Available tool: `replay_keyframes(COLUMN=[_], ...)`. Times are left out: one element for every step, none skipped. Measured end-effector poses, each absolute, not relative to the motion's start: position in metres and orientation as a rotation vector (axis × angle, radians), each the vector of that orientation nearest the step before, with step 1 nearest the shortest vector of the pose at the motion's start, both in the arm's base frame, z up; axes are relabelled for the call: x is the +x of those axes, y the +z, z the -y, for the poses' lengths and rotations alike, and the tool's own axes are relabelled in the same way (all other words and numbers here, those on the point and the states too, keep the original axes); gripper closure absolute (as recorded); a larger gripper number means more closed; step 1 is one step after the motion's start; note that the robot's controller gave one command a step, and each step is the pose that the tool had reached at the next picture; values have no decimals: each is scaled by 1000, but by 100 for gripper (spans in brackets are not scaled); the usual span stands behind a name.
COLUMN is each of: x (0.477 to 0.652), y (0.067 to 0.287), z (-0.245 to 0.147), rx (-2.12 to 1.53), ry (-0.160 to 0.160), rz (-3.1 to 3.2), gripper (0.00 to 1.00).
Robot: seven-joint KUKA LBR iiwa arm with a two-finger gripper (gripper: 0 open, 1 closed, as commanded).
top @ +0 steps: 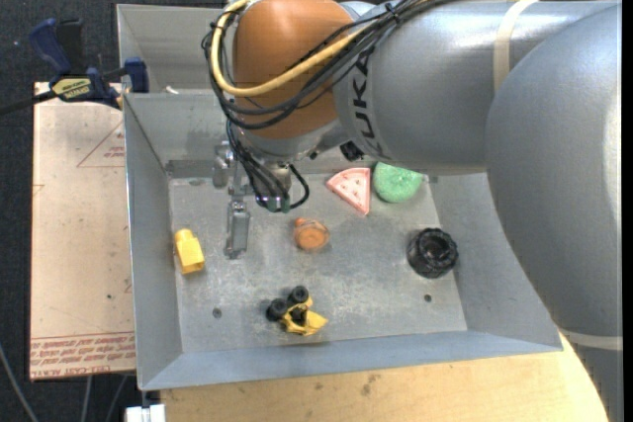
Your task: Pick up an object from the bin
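Note:
My gripper [235,242] reaches down below the orange wrist cover to the bin's floor, in the left half of the bin. A small yellow block [189,251] lies just to its left, apart from it. A small orange round thing [312,234] lies to its right. Nothing shows in the gripper's grasp.
A pink watermelon-slice toy [351,188] and a green lump [398,183] lie at the back right, partly under the arm. A black ring-shaped thing [432,252] sits at the right. A yellow and black toy [295,313] lies near the front wall.

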State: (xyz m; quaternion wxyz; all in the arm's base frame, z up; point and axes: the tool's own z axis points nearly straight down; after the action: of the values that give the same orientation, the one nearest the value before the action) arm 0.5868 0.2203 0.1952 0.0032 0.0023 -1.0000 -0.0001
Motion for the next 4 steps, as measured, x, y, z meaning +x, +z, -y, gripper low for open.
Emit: replay_keyframes(x=[588, 541, 535, 519], y=[200, 227, 197, 165], z=[-219, -208, -205, -170], rx=[1, 23, 160, 452], ry=[-2, 1, -7, -2], rz=[3142, 3138, 3149, 3105], gripper=[0, 0, 0, 0])
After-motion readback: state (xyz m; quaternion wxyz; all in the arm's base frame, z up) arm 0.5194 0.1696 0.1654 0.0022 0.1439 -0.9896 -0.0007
